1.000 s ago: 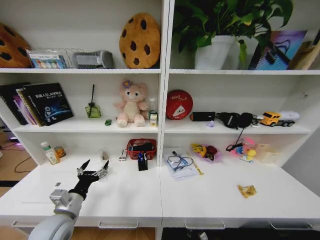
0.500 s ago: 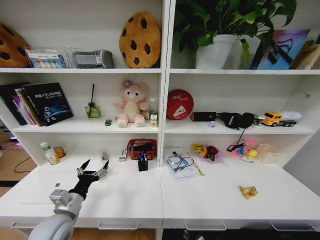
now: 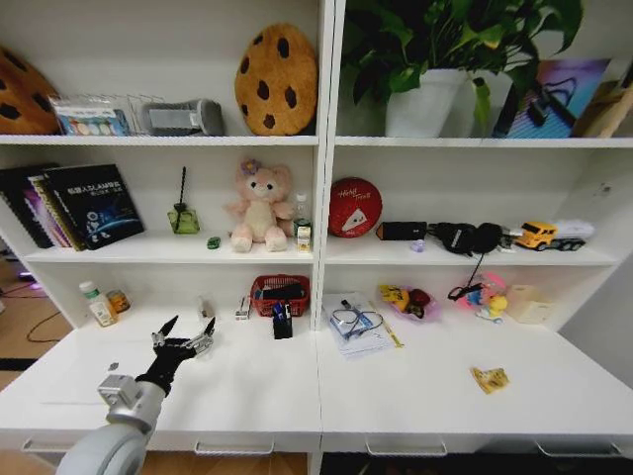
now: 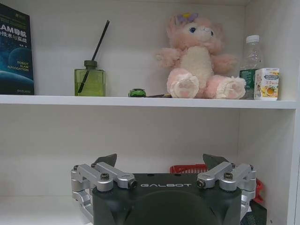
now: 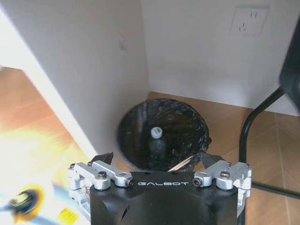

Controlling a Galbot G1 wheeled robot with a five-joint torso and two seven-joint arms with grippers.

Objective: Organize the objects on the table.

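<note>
Yellow crumpled scrap (image 3: 489,377) lies long axis crosswise on table (image 3: 415,396); left claw (image 3: 185,331) spread wide, empty.

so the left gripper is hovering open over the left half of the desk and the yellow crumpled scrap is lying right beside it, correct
Not quite. The left gripper does hover open over the left half of the desk, but the yellow crumpled scrap lies far off on the right half, as the head view shows.
</note>
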